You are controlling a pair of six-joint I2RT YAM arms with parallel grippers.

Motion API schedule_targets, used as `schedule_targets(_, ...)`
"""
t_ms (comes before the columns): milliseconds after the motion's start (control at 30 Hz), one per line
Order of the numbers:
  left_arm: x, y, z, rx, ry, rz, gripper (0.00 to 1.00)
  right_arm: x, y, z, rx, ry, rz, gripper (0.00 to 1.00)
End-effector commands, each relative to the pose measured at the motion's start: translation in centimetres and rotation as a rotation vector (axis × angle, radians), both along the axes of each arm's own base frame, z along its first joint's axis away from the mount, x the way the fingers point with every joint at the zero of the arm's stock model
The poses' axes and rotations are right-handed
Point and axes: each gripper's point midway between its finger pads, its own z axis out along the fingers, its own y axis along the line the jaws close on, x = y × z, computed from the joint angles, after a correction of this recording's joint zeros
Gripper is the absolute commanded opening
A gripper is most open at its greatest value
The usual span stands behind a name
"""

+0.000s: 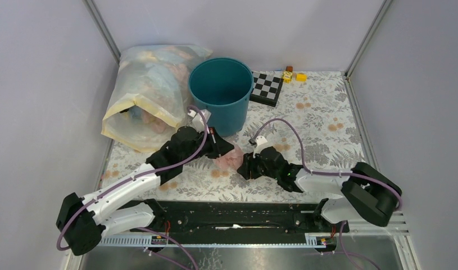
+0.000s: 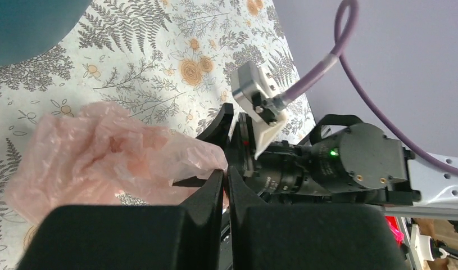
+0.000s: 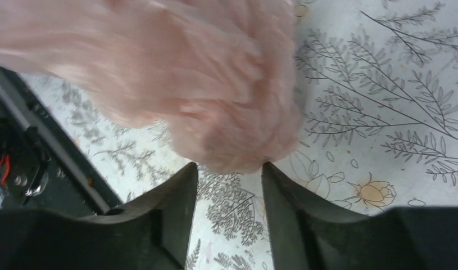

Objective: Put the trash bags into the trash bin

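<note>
By bin (image 1: 231,119), bag (image 1: 231,159) sideways in clamped left end effector (image 2: 225,173); right end effector (image 3: 229,167) apart.

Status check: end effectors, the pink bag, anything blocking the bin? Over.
Left end effector shut on pink trash bag. Right end effector open, at bag's edge. Bag outside teal trash bin. Stuffed sack beside bin, not blocking.

Your left arm (image 1: 119,188) and right arm (image 1: 327,183) wear white links between black joints. Purple cables (image 2: 313,77) loop to white wrist cameras (image 2: 254,90). Fingers (image 3: 170,219) are matte black; a green light (image 2: 332,152) glows on one motor.
</note>
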Motion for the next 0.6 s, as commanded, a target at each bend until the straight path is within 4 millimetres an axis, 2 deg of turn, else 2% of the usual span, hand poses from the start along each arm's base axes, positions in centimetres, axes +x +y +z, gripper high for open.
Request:
schedule_targets(0, 0.1, 0.9, 2.0, -0.017, -0.041, 0.035, 0.06, 3.6, 0.3, 1.5, 0.006, -0.104, -0.139, 0.36)
schedule_targets(33, 0.3, 1.5, 2.0, 0.006, -0.047, 0.063, 0.07, 3.7, -0.5, 1.2, 0.002, -0.103, -0.178, 0.28)
schedule_targets(100, 1.0, 3.5, 1.9, 0.068, -0.062, 0.148, 0.05, 3.9, -2.2, 1.7, 0.014, -0.121, -0.266, 0.22)
schedule_targets(200, 2.1, 7.8, 2.7, 0.142, -0.095, 0.338, 0.0, 4.5, -6.3, 1.6, -0.055, -0.127, -0.452, 0.02)
schedule_targets(267, 2.7, 11.2, 3.3, 0.179, -0.112, 0.484, 0.0, 4.8, -9.5, 2.0, -0.108, -0.139, -0.597, 0.0)
schedule_targets(367, 2.5, 15.0, 3.4, 0.207, -0.111, 0.625, 0.0, 4.8, -13.6, 2.8, -0.138, -0.17, -0.782, 0.0)
schedule_targets(567, 2.2, 18.9, 1.2, 0.28, -0.063, 0.777, 0.0, 3.1, -20.6, 4.8, -0.078, -0.207, -1.088, 0.0)
